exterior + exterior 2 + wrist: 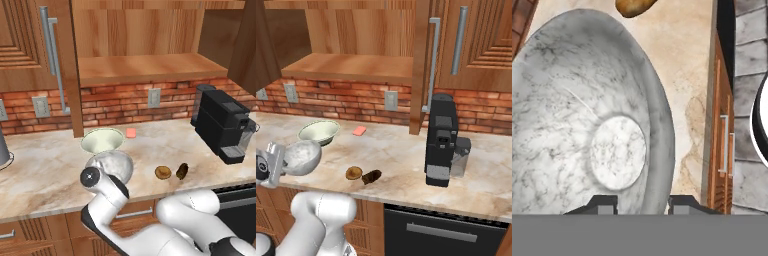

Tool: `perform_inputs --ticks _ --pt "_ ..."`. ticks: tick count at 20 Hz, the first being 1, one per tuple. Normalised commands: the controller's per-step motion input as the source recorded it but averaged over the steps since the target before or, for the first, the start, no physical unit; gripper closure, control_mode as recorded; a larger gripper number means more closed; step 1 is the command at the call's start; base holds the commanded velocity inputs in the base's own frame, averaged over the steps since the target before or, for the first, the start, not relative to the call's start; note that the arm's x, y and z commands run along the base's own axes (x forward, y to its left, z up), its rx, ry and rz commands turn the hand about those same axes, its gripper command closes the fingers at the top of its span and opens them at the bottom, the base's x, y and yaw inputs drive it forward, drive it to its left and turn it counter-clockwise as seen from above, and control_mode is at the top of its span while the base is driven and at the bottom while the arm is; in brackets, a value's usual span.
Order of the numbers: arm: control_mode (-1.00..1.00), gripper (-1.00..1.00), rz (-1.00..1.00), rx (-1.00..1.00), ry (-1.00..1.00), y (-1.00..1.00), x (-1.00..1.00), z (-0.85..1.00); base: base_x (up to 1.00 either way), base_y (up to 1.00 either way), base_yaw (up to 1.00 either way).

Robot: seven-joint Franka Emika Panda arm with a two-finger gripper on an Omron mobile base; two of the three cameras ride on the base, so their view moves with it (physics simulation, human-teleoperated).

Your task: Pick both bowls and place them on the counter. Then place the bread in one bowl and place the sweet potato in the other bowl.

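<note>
Hand view: the grey stone bowl [587, 125] is seen from close above, its rim clasped between the two dark fingertips [602, 204] of the gripper [643, 205], which are drawn narrow onto it. From the left base view, this bowl [112, 165] is held at the counter's [45, 175] front edge, just before the cream-white bowl [102, 140] resting further back. The bread [163, 172] and sweet potato [182, 171] lie side by side to the right, near the front. A thin rim grip could let the bowl tilt or slip; released so near the edge, it might be tipped off.
</note>
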Motion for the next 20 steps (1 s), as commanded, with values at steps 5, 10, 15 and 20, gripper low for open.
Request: perform_inputs --ticks 5,10,15,20 --pt "-1.00 1.00 -0.02 0.12 0.00 0.00 0.04 -0.16 0.00 0.00 0.00" --pt "-1.00 1.00 -0.02 0.10 0.00 0.01 -0.01 -0.08 0.00 0.00 0.00" --pt "-1.00 1.00 -0.04 0.07 0.00 0.03 -0.07 -0.04 0.00 0.00 0.00" --pt "-1.00 1.00 -0.04 0.05 0.00 0.04 -0.04 0.00 0.00 0.00 0.00"
